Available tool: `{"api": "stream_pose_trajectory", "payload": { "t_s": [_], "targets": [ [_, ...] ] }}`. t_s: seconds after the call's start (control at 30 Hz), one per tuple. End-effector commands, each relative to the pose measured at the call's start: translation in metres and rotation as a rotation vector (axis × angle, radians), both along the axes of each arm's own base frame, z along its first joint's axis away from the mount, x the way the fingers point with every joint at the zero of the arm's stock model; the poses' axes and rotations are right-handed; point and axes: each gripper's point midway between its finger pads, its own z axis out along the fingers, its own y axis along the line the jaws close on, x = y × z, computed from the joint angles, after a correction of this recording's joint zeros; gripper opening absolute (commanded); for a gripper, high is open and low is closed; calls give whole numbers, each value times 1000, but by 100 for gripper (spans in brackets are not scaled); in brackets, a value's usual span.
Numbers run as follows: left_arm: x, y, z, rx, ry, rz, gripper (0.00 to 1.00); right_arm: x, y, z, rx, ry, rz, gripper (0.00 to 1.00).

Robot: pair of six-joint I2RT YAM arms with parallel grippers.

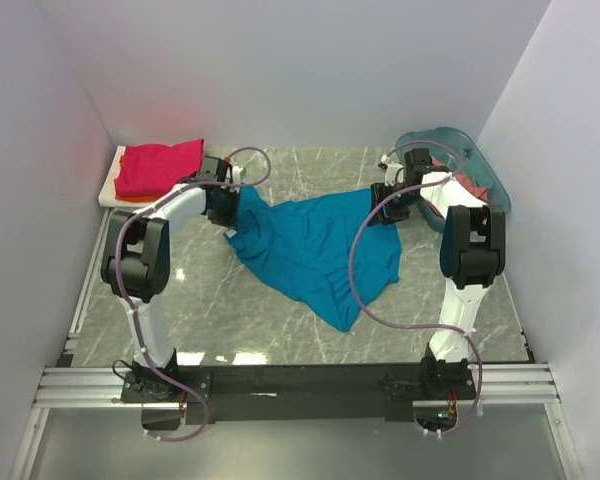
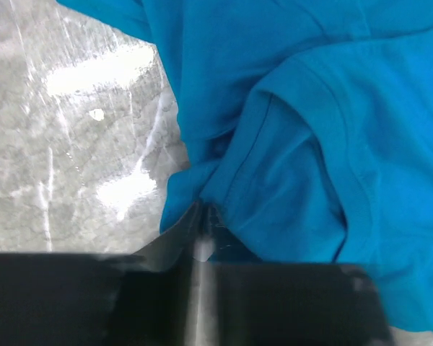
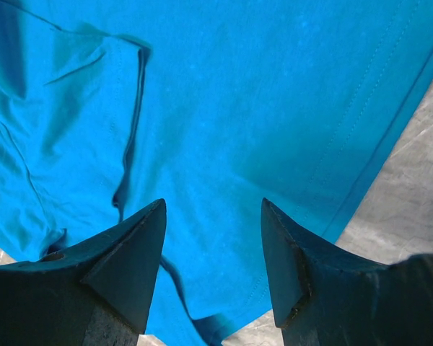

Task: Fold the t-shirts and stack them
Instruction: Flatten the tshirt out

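Observation:
A teal-blue t-shirt (image 1: pixel 315 245) lies crumpled and spread over the marble table. My left gripper (image 1: pixel 225 208) sits at the shirt's left edge. In the left wrist view its jaws (image 2: pixel 202 216) are pressed together on a bunched fold of the teal cloth (image 2: pixel 332 108). My right gripper (image 1: pixel 388 197) hovers at the shirt's right corner. In the right wrist view it stands open (image 3: pixel 213 205) above the flat cloth (image 3: pixel 238 94) near a hem, with nothing between its fingers. A folded magenta-red t-shirt (image 1: pixel 160 168) rests at the back left, an orange edge (image 1: pixel 125 153) showing beneath it.
The folded shirts lie on a flat white board (image 1: pixel 108 192) by the left wall. A translucent teal basket (image 1: pixel 485 175) stands at the back right behind my right arm, with salmon-pink cloth (image 1: pixel 470 187) inside. White walls close in on three sides.

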Motion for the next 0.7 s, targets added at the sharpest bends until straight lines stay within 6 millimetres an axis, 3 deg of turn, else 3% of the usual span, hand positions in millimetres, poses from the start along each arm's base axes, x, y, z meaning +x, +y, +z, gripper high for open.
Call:
{"api": "stream_pose_trajectory", "payload": {
  "t_s": [0.0,0.13,0.27,0.37,0.53,0.67],
  "targets": [
    [1,-5,15,-37,-30,-16,1,5,0,13,-3,-58,15,62],
    [-10,-5,37,-87,-68,65,0,4,0,11,-1,-56,16,62],
    [-41,0,70,-157,-129,133,0,5,0,18,-1,-74,16,61],
    [-61,3,80,-194,-159,173,0,5,0,22,-6,-89,15,61],
    [-101,0,82,-268,-118,185,0,1,1,27,2,-97,26,61],
    [-148,-13,75,-402,-65,165,0,-11,3,38,9,-126,74,61]
  ]
}}
